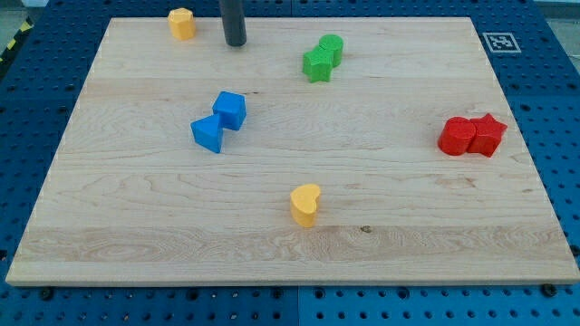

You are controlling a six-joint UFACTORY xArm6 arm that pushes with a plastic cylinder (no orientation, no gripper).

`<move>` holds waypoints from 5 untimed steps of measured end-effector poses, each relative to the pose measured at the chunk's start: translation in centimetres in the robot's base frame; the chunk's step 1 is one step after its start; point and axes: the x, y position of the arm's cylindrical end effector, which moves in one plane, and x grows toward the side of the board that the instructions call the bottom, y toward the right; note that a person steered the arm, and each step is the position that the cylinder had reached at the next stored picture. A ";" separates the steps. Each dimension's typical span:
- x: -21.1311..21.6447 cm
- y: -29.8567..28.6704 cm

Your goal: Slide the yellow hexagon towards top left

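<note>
The yellow hexagon sits near the board's top edge, left of centre. My tip is down on the board just to the right of it, a short gap apart, not touching. A second yellow block, heart shaped, lies below the board's centre, far from the tip.
Two blue blocks touch each other left of centre. Two green blocks sit together at the top, right of the tip. Two red blocks sit together at the right. The wooden board rests on a blue pegboard table.
</note>
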 end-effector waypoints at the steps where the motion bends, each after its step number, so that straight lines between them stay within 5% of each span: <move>1: -3.4 -3.3; 5: -4.3 -8.2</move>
